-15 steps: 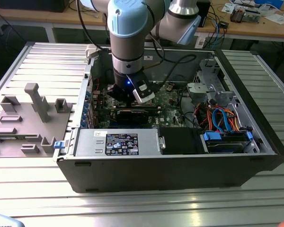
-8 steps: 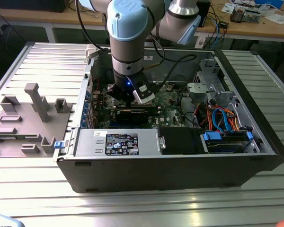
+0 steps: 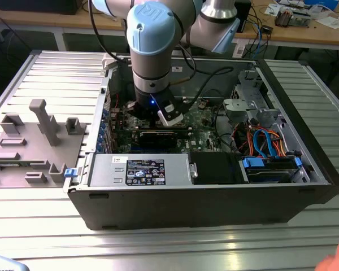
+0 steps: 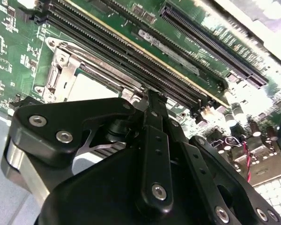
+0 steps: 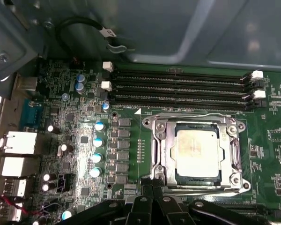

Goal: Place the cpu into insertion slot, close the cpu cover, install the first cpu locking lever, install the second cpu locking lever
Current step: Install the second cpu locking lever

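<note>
In the first wrist view the cpu (image 5: 196,150) lies flat in the insertion slot (image 5: 235,180), its silver top showing through the cut-out of the cpu cover (image 5: 166,150), which is folded down over it. A thin metal lever (image 5: 192,115) runs along the side by the memory slots, and another lever (image 5: 201,186) runs along the opposite side. I cannot tell whether they are hooked. My gripper (image 5: 153,192) is shut at that second side of the socket, its tips touching or just above the rim. In the second wrist view the shut gripper (image 4: 151,97) sits beside the cpu (image 4: 91,86).
Long memory slots (image 5: 178,89) run just beyond the socket. My arm (image 3: 151,51) reaches down into the open case. A power supply (image 3: 141,169), a black card (image 3: 155,137) and a drive cage with cables (image 3: 265,141) crowd it. A grey fixture tray (image 3: 34,141) lies outside.
</note>
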{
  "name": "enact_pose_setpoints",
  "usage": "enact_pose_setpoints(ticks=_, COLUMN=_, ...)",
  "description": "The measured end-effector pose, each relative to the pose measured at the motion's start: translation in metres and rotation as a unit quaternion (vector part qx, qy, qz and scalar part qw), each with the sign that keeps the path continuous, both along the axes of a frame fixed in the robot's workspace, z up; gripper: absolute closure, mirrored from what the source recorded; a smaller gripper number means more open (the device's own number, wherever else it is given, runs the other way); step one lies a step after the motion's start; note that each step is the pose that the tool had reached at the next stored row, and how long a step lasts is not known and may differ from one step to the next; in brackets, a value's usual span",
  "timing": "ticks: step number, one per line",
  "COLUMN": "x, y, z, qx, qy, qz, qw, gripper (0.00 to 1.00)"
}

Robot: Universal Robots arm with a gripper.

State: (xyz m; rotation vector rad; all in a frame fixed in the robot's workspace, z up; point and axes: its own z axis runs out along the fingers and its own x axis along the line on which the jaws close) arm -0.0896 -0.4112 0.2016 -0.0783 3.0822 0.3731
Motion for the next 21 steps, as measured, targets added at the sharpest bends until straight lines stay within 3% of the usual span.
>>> enact_pose_setpoints(ticks=3, x=0.0, y=0.0008, z=-0.0035, qx=0.009, qy=0.0, qz=0.0, qw=0.99996, gripper=0.89)
enact_pose_setpoints(ticks=7, x=-0.0001, y=0.001, z=-0.005, qx=0.0103, qy=0.0001, qz=0.0, qw=0.99995, gripper=0.89)
enact_pose_setpoints(ticks=9, x=-0.0004, y=0.0012, z=-0.0047, qx=0.0086, qy=-0.0007, qz=0.0, qw=0.99996, gripper=0.89)
enact_pose_setpoints(ticks=12, x=0.0001, y=0.0013, z=0.005, qx=-0.0002, qy=-0.0009, qz=0.0, qw=1.0, gripper=0.89)
enact_pose_setpoints(ticks=13, x=0.0026, y=0.0018, z=0.0078, qx=-0.0064, qy=-0.0007, qz=0.0, qw=0.99998, gripper=0.89)
enact_pose_setpoints(ticks=17, x=0.0129, y=0.0039, z=0.0082, qx=-0.0177, qy=0.0043, qz=0.0, qw=0.99983, gripper=0.89)
enact_pose_setpoints(ticks=18, x=0.0169, y=0.0051, z=0.0082, qx=-0.0226, qy=0.0064, qz=0.0, qw=0.99972, gripper=0.89)
enact_pose_setpoints(ticks=19, x=0.0216, y=0.0076, z=0.0082, qx=-0.0335, qy=0.0091, qz=0.0, qw=0.9994, gripper=0.89)
enact_pose_setpoints(ticks=20, x=0.0239, y=0.0089, z=0.0082, qx=-0.0393, qy=0.0107, qz=0.0, qw=0.99917, gripper=0.89)
enact_pose_setpoints(ticks=21, x=0.0249, y=0.0094, z=0.0081, qx=-0.0416, qy=0.0115, qz=0.0, qw=0.99907, gripper=0.89)
